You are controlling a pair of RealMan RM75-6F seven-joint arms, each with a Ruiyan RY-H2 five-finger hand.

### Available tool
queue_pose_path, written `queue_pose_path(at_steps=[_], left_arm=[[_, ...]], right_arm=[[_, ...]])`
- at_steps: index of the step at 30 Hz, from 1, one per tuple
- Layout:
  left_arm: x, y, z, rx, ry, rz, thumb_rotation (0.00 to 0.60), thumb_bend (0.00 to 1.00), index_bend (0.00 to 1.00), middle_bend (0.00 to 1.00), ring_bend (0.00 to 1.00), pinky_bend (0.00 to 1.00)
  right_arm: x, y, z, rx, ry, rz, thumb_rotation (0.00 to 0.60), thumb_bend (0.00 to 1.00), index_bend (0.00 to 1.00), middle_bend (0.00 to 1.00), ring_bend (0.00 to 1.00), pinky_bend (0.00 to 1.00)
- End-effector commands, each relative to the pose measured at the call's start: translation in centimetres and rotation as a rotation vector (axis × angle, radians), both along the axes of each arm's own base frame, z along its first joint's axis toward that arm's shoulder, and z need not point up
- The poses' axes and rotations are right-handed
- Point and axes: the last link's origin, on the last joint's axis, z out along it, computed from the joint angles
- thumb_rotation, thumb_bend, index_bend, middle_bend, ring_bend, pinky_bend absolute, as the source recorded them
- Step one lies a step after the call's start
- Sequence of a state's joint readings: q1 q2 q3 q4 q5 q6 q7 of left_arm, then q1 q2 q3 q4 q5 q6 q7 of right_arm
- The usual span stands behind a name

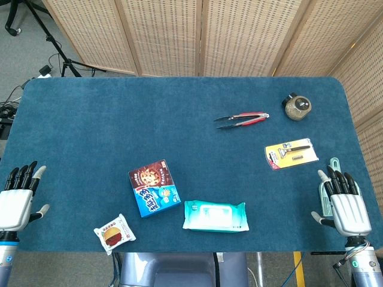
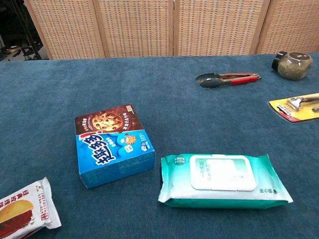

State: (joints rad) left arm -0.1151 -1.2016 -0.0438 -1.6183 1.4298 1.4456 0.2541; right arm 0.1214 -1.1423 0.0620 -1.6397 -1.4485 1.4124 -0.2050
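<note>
My left hand (image 1: 17, 200) lies flat at the table (image 1: 179, 119) edge, fingers spread, holding nothing — the snack packet (image 1: 114, 233) is nearest. My right hand (image 1: 346, 203) is splayed too, empty, over a pale green tool (image 1: 331, 179), just beside the razor pack (image 1: 291, 153).

cookie box (image 1: 154, 188) left of wipes (image 1: 215, 216) (tongs (image 1: 242, 121) behind)
</note>
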Motion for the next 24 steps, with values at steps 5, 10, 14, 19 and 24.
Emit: queue_pose_path(at_steps=[5,10,14,19,24], left_arm=[[0.01,-0.05,0.01,0.001,0.003,0.002,0.600,0.19,0.00,0.00,0.00,0.00],[0.16,-0.21,0.13,0.009,-0.001,-0.004,0.600,0.19,0.00,0.00,0.00,0.00],[0.22,-0.25,0.18,0.016,-0.005,-0.010,0.600,0.19,0.00,0.00,0.00,0.00],[0.19,-0.25,0.19,0.018,-0.005,-0.011,0.600,0.19,0.00,0.00,0.00,0.00],[0.20,-0.19,0.21,0.019,-0.007,-0.013,0.600,0.19,0.00,0.00,0.00,0.00]], right_arm=[[-0.11,0.02,-0.05,0.006,0.002,-0.004,0.600,0.10,0.00,0.00,0.00,0.00],[-0.05,0.06,-0.04,0.008,-0.003,0.001,0.600,0.10,0.00,0.00,0.00,0.00],[-0.02,0.07,0.04,0.003,-0.008,0.006,0.600,0.10,0.00,0.00,0.00,0.00],[-0.04,0.01,-0.03,0.005,-0.007,0.006,0.600,0.10,0.00,0.00,0.00,0.00],[0.00,-0.06,-0.14,0.009,-0.006,0.006,0.600,0.10,0.00,0.00,0.00,0.00]])
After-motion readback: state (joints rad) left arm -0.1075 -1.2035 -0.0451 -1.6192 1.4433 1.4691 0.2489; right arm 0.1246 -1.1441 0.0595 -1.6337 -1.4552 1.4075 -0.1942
